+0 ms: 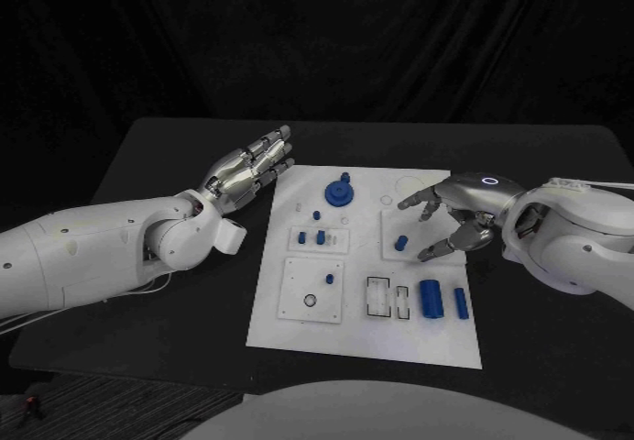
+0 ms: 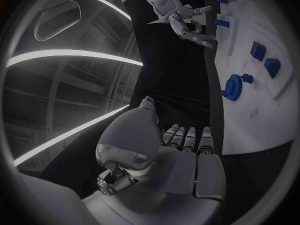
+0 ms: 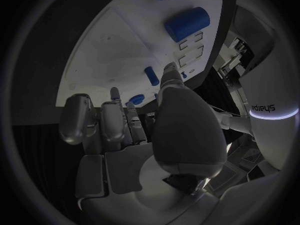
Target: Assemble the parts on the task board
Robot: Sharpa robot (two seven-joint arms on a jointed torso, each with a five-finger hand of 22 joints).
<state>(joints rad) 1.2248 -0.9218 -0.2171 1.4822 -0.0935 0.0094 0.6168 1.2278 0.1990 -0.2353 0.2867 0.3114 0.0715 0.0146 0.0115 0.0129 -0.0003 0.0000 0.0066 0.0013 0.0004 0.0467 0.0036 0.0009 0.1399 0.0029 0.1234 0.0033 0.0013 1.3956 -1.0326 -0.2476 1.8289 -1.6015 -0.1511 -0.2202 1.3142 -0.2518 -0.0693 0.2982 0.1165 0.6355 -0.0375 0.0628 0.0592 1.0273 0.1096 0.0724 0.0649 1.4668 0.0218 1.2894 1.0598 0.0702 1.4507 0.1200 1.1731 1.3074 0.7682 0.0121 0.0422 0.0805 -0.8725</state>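
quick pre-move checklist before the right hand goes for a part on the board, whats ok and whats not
1. Right hand free to grasp: ok, fingers spread over the task board's right side, nothing in them.
2. Left hand out of the way: ok, open, fingers extended, beside the board's left edge, off the parts.
3. Nearest part reachable: ok, the small blue peg stands just beside the right hand's fingertips.
4. Fingertips touching the board: no.
5. Large blue cylinder and slim blue cylinder undisturbed: ok, both lie near the board's right edge, clear of the hand.
6. Blue gear seated: cannot tell.
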